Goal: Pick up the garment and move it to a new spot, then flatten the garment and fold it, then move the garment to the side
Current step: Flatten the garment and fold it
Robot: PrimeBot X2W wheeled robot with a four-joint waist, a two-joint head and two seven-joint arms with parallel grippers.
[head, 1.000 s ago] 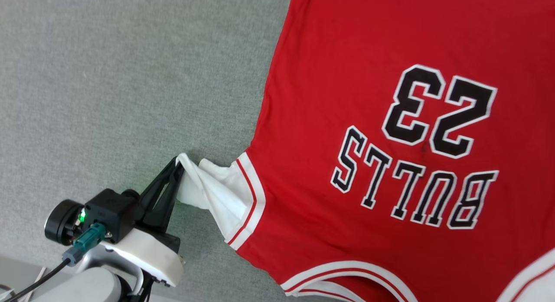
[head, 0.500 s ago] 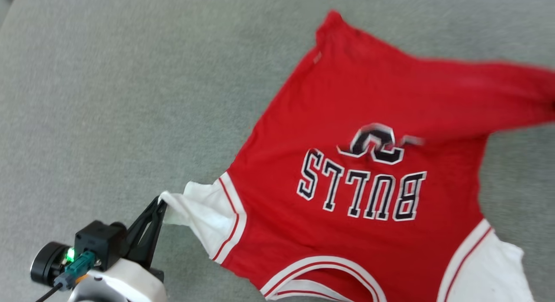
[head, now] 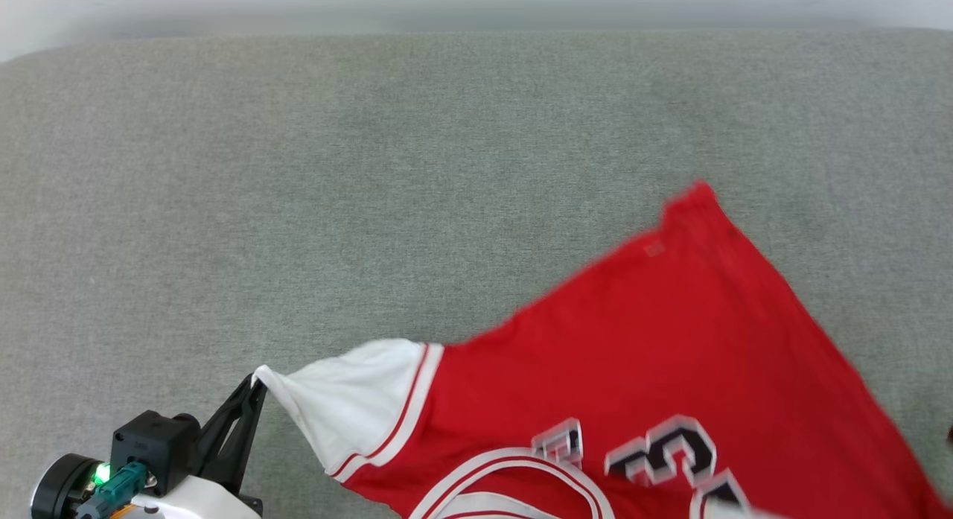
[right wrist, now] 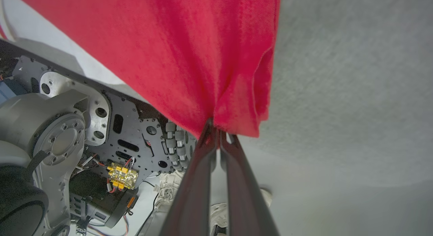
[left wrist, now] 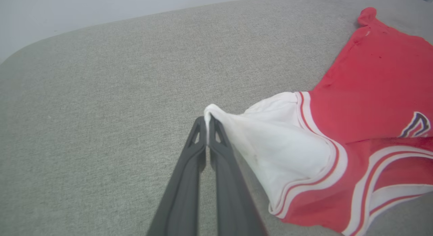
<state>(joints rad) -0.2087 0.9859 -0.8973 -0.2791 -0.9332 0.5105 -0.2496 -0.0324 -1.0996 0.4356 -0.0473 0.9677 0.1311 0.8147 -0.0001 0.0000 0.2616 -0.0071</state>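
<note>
The garment [head: 670, 340], red with white sleeves and striped trim, is stretched across the lower right of the head view, blurred, with part of its black print at the bottom edge. My left gripper [head: 257, 377] is at the lower left, shut on the tip of the white sleeve [head: 350, 400]. The left wrist view shows the same pinch: the left gripper [left wrist: 207, 122] holds the sleeve [left wrist: 280, 144] taut above the grey surface. In the right wrist view my right gripper [right wrist: 216, 129] is shut on a bunched edge of the garment's red cloth [right wrist: 186, 53], which hangs from it.
A broad grey fabric surface [head: 372, 169] spreads under and beyond the garment, ending at a rounded far edge with a pale wall [head: 447, 5] behind. The right wrist view looks down on my own base with its metal plates and rollers [right wrist: 67, 127].
The head view has swung up, so the surface's far edge now shows. The garment lies lower and nearer, its sleeve pulled out straighter. Both grips have held.
</note>
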